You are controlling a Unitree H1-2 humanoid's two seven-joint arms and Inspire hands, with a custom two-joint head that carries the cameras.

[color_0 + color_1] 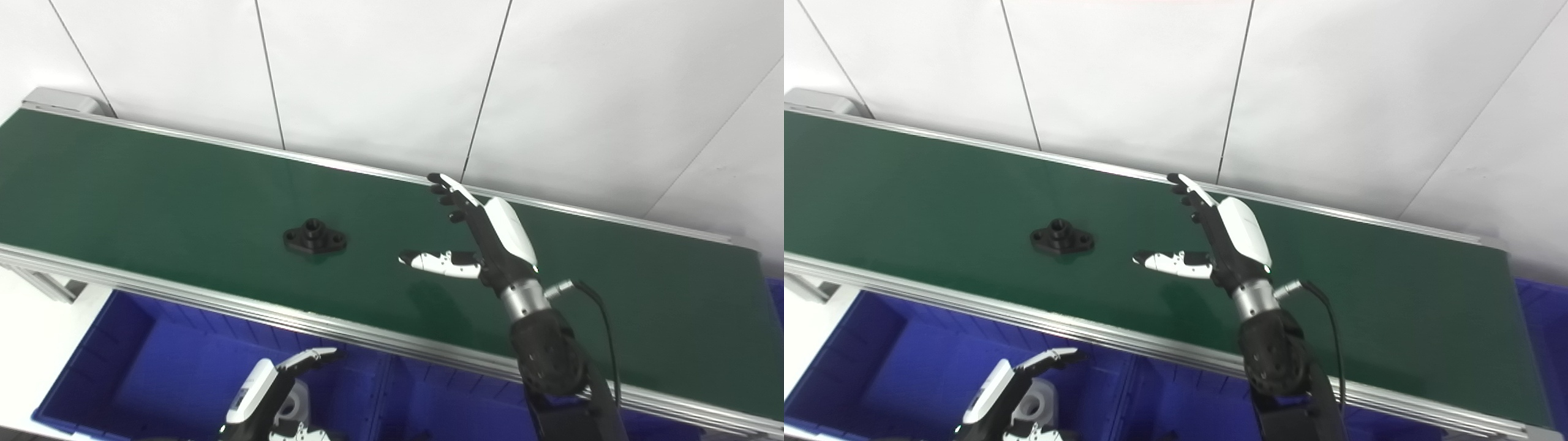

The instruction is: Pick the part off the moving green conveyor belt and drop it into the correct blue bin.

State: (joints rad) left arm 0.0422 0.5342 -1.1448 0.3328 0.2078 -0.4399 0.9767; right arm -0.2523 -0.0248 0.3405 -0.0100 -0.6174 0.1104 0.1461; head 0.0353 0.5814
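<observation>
One black part (315,237) lies flat on the green conveyor belt (122,184), left of centre and nearer the front edge. Below that edge, over the blue bin (92,361), the left hand (269,392) is held loosely open and empty. Further right, the right hand (484,239) is spread wide above the belt, near the part; it is best lowered ahead of the moving part and closed across its flange.

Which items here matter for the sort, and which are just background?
Job:
- black flanged part, lying on the belt
- green conveyor belt
- blue bin below the belt's near edge
- right hand, open, over the belt beside the part
- left hand, over the bin

Background:
- white wall panels
- white part under the left hand
</observation>
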